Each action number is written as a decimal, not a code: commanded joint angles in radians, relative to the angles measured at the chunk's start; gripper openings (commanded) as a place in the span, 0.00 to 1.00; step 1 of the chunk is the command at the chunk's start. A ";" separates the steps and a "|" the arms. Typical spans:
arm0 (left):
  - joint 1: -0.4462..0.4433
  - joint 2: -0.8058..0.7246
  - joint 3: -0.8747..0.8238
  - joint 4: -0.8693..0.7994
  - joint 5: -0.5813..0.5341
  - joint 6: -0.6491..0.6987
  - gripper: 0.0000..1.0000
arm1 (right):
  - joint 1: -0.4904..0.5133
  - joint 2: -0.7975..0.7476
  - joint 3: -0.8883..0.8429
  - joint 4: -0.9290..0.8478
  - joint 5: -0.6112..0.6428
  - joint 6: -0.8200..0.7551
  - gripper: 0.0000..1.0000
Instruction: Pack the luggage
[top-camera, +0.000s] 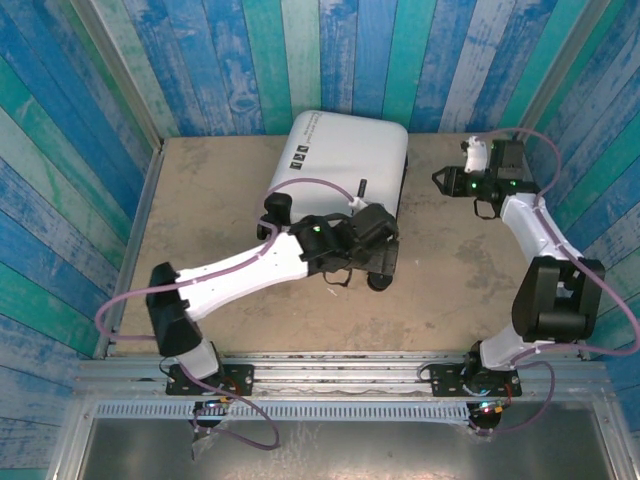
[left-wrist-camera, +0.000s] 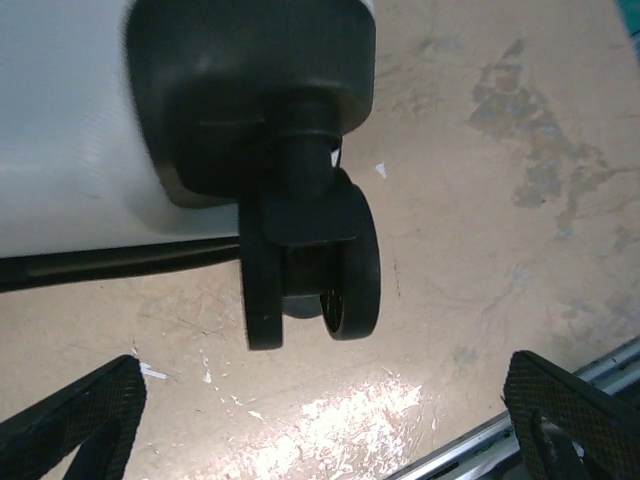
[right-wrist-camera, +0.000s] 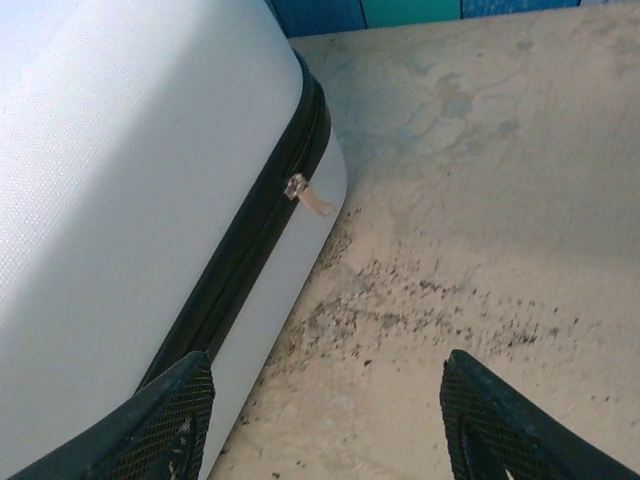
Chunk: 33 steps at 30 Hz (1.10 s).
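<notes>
Closed luggage (top-camera: 345, 160) lies near the desk's (top-camera: 200, 250) far edge as the left jaws, by a wheel (left-wrist-camera: 340, 260), and right jaws, beside the zipper (right-wrist-camera: 250, 240), gape empty; both should lift clear without snagging either.

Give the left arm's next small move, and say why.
Probably draw the left tool back from the wheel and up. Its jaws stand open and hold nothing, the wheel is right ahead of them, and the luggage lies closed, its zipper shut along the side in view.
</notes>
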 joint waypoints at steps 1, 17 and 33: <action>-0.007 0.094 0.052 -0.099 -0.071 -0.088 0.93 | -0.006 -0.023 -0.044 -0.030 -0.014 0.064 0.63; -0.003 0.329 0.230 -0.079 -0.171 -0.119 0.70 | -0.009 -0.047 -0.105 -0.007 -0.112 0.086 0.63; 0.030 0.165 -0.024 0.073 -0.016 0.175 0.00 | 0.020 -0.233 -0.287 0.213 -0.096 -0.055 0.61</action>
